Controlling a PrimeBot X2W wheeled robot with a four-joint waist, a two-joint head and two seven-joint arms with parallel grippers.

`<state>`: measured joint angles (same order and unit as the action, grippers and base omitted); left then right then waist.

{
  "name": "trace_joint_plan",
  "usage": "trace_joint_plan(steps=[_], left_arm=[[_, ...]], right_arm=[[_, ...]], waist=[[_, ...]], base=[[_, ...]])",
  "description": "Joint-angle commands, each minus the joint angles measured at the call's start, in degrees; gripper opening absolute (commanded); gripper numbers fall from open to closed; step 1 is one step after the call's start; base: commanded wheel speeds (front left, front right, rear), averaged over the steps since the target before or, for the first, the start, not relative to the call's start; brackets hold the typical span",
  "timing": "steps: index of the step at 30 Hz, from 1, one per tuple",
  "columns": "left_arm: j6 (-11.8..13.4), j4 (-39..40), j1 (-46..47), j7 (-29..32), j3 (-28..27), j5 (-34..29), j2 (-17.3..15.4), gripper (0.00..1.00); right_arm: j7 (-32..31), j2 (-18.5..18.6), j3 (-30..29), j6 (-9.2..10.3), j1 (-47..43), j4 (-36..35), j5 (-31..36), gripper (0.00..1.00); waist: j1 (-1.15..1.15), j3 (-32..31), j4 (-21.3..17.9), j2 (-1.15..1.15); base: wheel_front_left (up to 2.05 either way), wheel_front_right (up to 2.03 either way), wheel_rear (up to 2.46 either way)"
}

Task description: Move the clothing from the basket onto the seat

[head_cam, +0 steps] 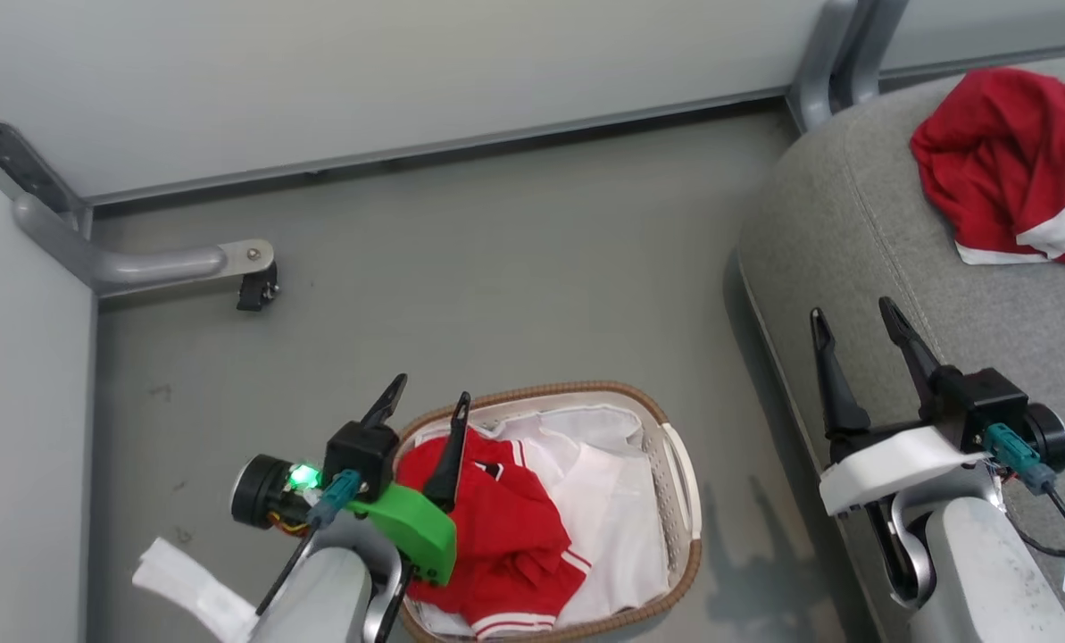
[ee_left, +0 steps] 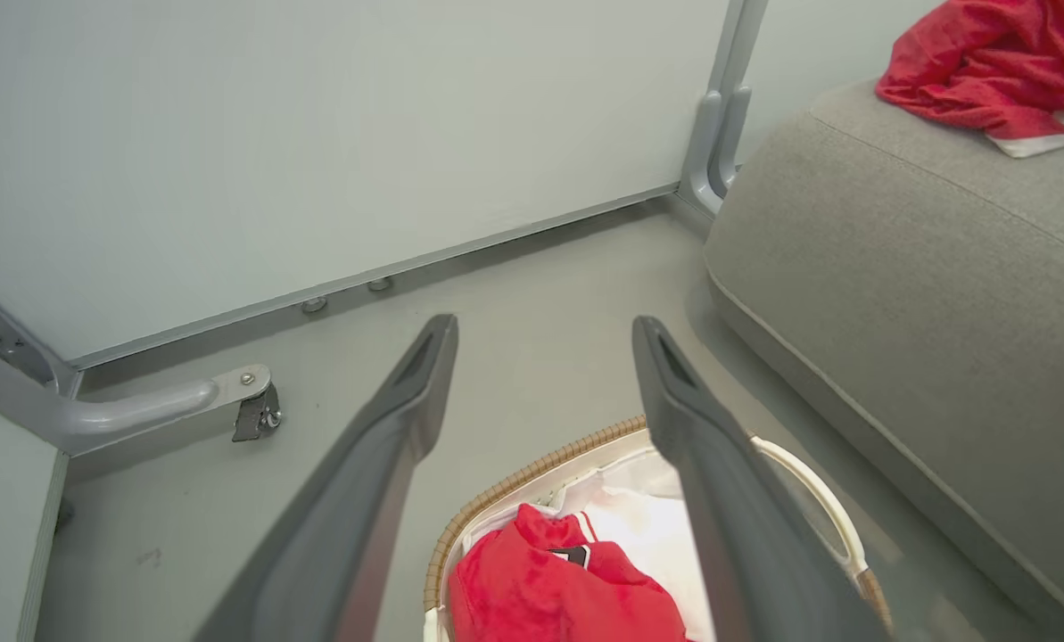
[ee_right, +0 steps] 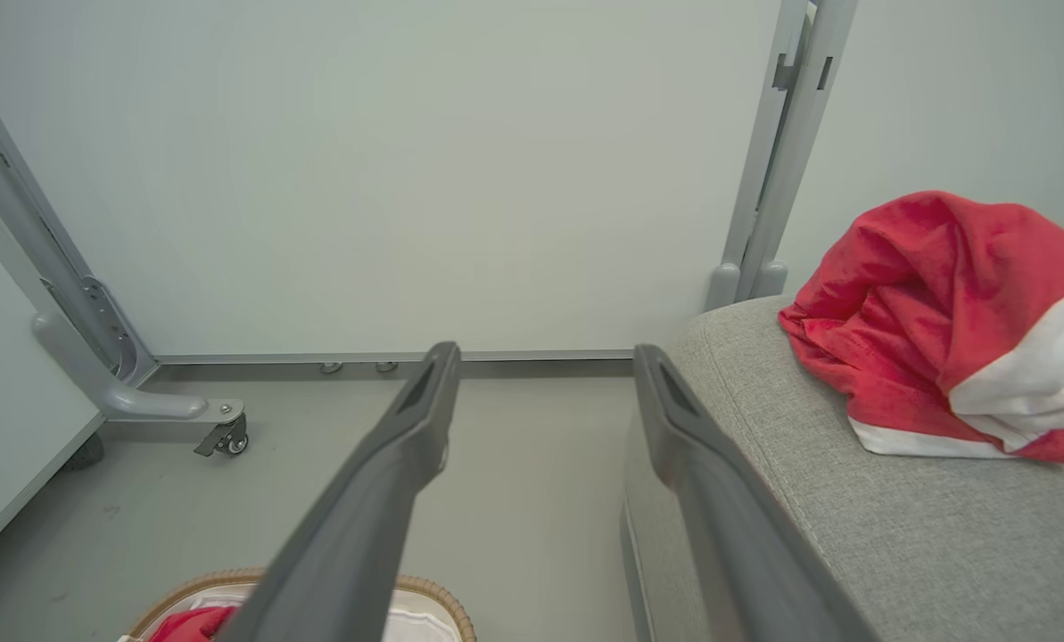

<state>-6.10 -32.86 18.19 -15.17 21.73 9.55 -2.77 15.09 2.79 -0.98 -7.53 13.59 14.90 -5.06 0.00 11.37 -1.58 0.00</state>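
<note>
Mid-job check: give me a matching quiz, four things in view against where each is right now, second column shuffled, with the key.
Things:
1. left gripper
2. right gripper
3. bunched red garment
4. basket

Places:
A. on the floor, red and white clothes inside
B. open, over the seat at its edge
C. lying on top of the seat
D. open, over the basket's left rim

Pairs: 1-D, 2-B, 3-C, 4-A.
</note>
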Motion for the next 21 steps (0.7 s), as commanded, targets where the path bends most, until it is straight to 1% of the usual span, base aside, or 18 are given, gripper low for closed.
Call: trace_joint_plan(steps=[1,9,15,21], left_arm=[[-0.4,-2.4,3.0,0.0,1.2,-1.0,-0.2,1.0],[-1.3,-16.7,14.4,0.4,7.7,-2.9,-0.3,1.0],[-1.4,-26.9,21.4,5.0,12.2,-3.0,-0.3,1.0],[-1.4,-32.5,26.2,9.2,16.5,-0.6,-0.4,1.0]], right_arm=[[0.1,0.2,0.5,0.08,1.6,-0.4,-0.4,1.0],[0.1,0.2,3.0,0.08,6.8,-1.8,-2.2,1.0],[0.1,0.1,4.5,0.08,9.3,-2.5,-4.3,1.0],[0.1,0.1,6.3,0.08,11.5,-3.5,-6.3,1.0]], waist=[[0.0,6.8,-4.3,0.0],[0.0,18.0,-9.4,0.0],[0.0,24.8,-12.4,0.0],[0.0,29.7,-15.1,0.0]], base=[[0.0,0.0,0.0],[0.0,0.0,0.0],[0.0,0.0,0.0],[0.0,0.0,0.0]])
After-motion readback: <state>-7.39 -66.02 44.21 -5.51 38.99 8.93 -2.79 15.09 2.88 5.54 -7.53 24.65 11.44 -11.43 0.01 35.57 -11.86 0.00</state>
